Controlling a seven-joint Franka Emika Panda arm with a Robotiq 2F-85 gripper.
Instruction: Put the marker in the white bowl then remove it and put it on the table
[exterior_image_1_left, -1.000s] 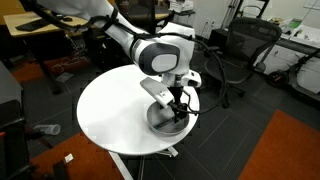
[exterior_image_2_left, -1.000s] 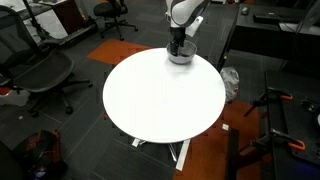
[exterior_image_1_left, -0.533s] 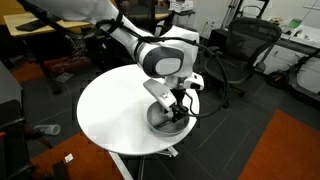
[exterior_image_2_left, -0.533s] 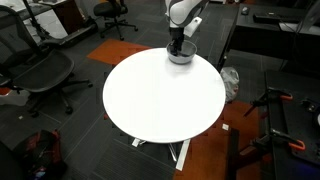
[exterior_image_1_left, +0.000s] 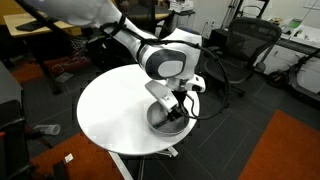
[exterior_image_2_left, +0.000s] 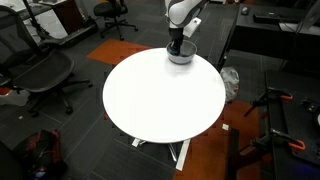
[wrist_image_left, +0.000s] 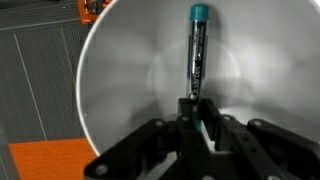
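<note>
The white bowl (wrist_image_left: 120, 80) fills the wrist view, and the marker (wrist_image_left: 196, 50) lies inside it, dark-bodied with its teal cap pointing away from me. My gripper (wrist_image_left: 195, 106) is shut on the marker's near end, both fingers pressed against it. In both exterior views the gripper (exterior_image_1_left: 178, 110) (exterior_image_2_left: 177, 44) reaches straight down into the bowl (exterior_image_1_left: 160, 122) (exterior_image_2_left: 181, 57), which stands near the edge of the round white table (exterior_image_1_left: 110, 110) (exterior_image_2_left: 160, 100). The marker is small and hard to make out there.
Office chairs (exterior_image_1_left: 236, 48) (exterior_image_2_left: 42, 70) stand around the table on dark carpet with orange patches (exterior_image_1_left: 290, 145). A light wooden desk (exterior_image_1_left: 30, 24) is behind the arm. The bowl sits close to the table's rim.
The jaws have closed from open onto the marker's end inside the bowl. The arm has hardly moved.
</note>
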